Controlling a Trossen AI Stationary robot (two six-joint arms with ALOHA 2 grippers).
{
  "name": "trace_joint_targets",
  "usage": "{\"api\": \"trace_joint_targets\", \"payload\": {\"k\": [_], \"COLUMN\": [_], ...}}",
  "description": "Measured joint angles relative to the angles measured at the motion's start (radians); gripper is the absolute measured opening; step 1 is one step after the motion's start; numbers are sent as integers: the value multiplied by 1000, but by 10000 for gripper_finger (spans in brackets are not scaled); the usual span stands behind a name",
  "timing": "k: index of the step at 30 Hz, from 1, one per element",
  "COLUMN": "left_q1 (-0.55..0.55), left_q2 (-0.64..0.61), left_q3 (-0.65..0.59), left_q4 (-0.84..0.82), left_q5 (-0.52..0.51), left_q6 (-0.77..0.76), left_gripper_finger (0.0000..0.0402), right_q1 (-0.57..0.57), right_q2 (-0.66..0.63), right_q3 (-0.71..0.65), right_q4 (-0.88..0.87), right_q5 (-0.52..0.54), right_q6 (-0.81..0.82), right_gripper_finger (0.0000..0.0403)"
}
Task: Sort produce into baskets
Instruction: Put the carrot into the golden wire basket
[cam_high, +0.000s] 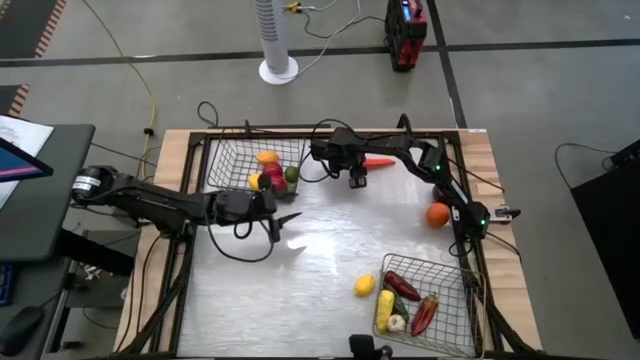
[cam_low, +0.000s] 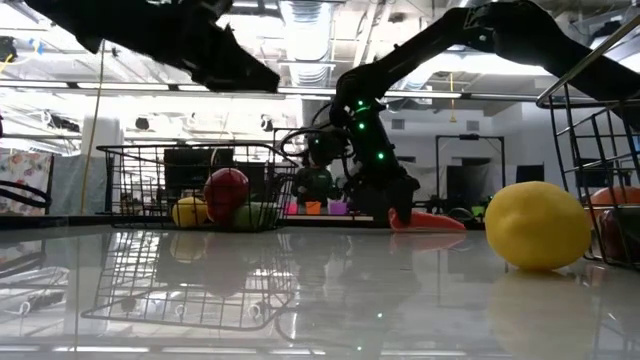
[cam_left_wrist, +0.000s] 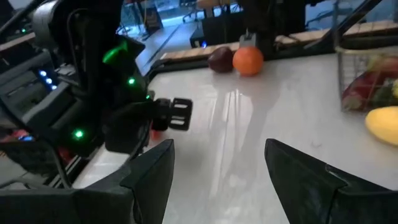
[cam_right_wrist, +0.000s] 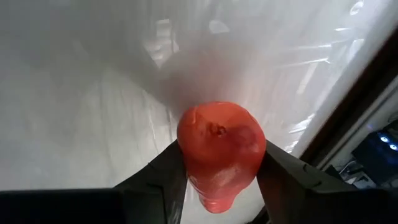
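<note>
The carrot (cam_high: 379, 161), lying at twelve o'clock on the table (cam_high: 320, 260), sits between the fingers of your right gripper (cam_right_wrist: 222, 167), closed on its thick end, so it may swing and slip out if you lift fast, while your left gripper (cam_high: 283, 222) waits half open, empty.

You had no text, label, brand, number or sign to read in any of the four views. The sheets of white paper (cam_high: 22, 133) at the left edge of the high view showed nothing you could make out.
</note>
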Motion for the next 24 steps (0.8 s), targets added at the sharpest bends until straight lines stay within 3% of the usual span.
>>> {"api": "trace_joint_targets", "payload": {"k": [3, 7, 9, 17, 24], "left_q1": [-13, -26, -34, -57, -61], "left_q2": [-16, -18, -19, -63, -80], "left_q3": [0, 0, 0, 0, 0], "left_q4": [-5, -42, -49, -105, -150], "left_q5": [20, 159, 182, 80, 55], "left_q6": [-9, -18, -34, -76, -93], "left_gripper_finger": [240, 240, 240, 240, 240], "right_q1": [7, 24, 32, 40, 80], "right_q2": [0, 0, 0, -4, -79], "right_q3": [37, 87, 117, 195, 196], "right_q4": [-27, -58, -79, -190, -185], "right_q5": [0, -7, -10, -11, -175], "right_q6": [19, 32, 42, 117, 141], "right_gripper_finger": [192, 186, 187, 190, 193]}}
